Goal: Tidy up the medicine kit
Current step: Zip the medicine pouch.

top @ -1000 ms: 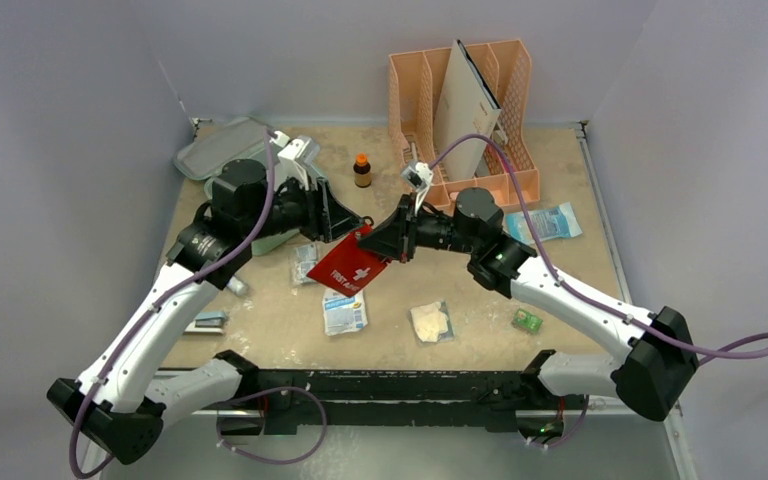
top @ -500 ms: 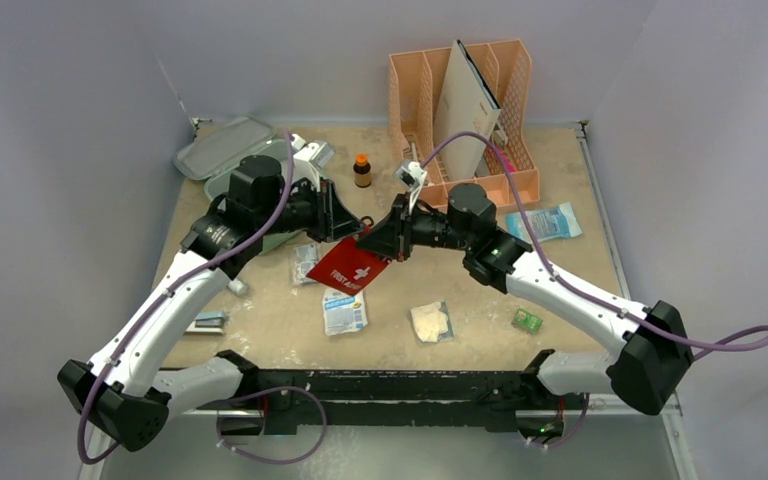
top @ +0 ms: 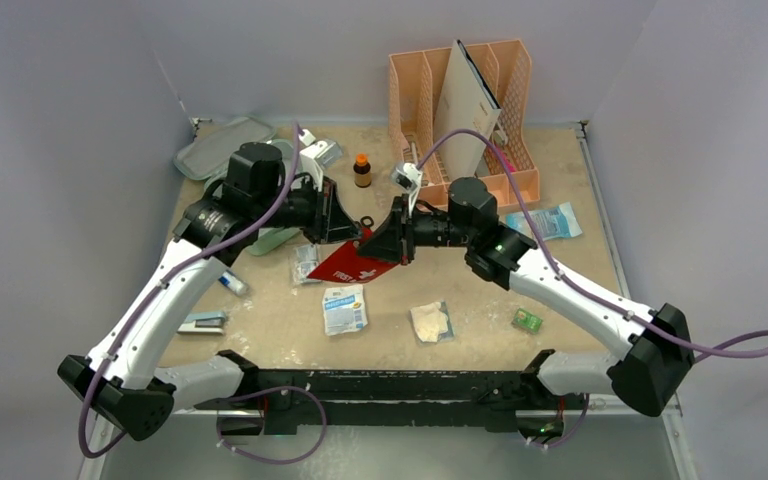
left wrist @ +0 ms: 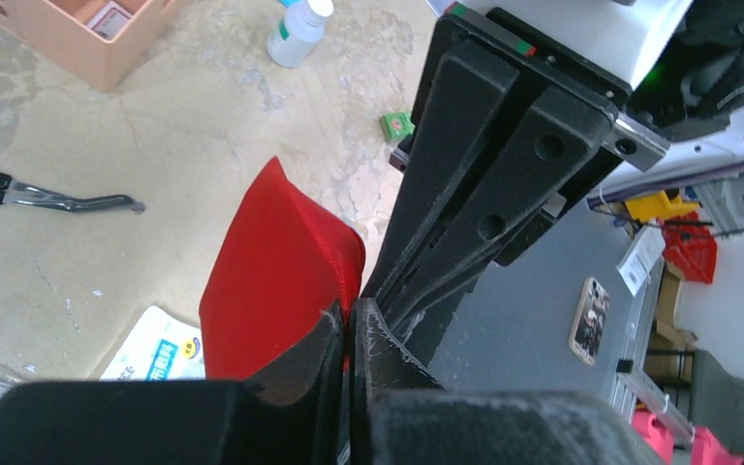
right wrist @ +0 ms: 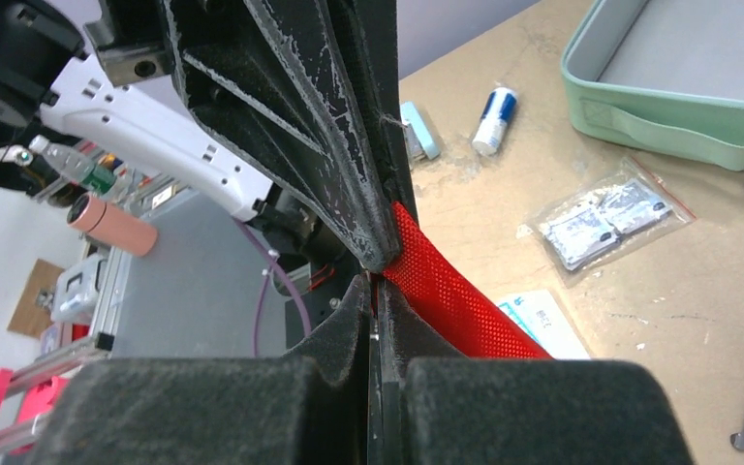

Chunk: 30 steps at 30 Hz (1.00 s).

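Note:
The mint-green medicine kit lies open at the back left, its lid [top: 222, 145] flat on the table and its tray [right wrist: 678, 87] partly behind my left arm. Mid-table, a red first-aid pouch [top: 355, 265] hangs tilted between both grippers. My left gripper [top: 345, 228] is shut on the pouch's upper edge, and red fabric [left wrist: 271, 271] shows at its closed tips [left wrist: 351, 315]. My right gripper [top: 375, 240] faces it from the right, also shut on that edge [right wrist: 373, 286], with the pouch [right wrist: 446, 295] trailing off beside it.
A peach file organizer [top: 465, 110] stands at the back. A brown bottle [top: 362, 170], scissors [left wrist: 19, 194], white packets [top: 344, 308], gauze [top: 431, 322], a small green box [top: 528, 320], a blue packet [top: 545, 222] and a tube [top: 230, 283] lie scattered around.
My left gripper has moved right to the pouch's top edge and closed on it. The right gripper has kept its grip and shifted slightly left, and the pouch now hangs flatter.

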Each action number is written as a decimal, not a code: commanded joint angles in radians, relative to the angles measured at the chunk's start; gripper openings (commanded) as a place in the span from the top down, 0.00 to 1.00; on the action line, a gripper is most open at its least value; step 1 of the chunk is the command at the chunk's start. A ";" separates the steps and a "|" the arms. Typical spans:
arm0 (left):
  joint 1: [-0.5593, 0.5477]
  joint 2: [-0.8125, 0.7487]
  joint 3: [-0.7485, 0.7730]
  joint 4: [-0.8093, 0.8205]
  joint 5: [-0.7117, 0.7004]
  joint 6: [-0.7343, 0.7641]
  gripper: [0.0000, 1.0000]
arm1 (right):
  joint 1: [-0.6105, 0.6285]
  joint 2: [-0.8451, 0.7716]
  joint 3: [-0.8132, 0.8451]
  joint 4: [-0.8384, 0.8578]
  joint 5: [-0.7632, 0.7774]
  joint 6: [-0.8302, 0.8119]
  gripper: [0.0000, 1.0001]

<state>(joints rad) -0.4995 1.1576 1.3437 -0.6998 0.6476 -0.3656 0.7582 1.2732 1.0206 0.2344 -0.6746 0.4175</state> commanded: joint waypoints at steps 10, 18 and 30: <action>0.004 0.001 0.115 -0.112 0.114 0.126 1.00 | -0.008 -0.009 0.043 -0.327 -0.098 -0.136 1.00; 0.003 -0.020 0.089 -0.071 0.103 0.139 0.76 | -0.009 -0.054 0.041 -0.296 -0.010 -0.135 1.00; 0.003 -0.052 -0.015 -0.110 0.021 0.294 0.44 | -0.009 -0.054 0.059 -0.130 0.104 -0.051 1.00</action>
<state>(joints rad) -0.4995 1.1038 1.3788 -0.8204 0.7010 -0.1623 0.7521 1.2541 1.0519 0.0063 -0.6201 0.3305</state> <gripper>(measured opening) 0.548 0.008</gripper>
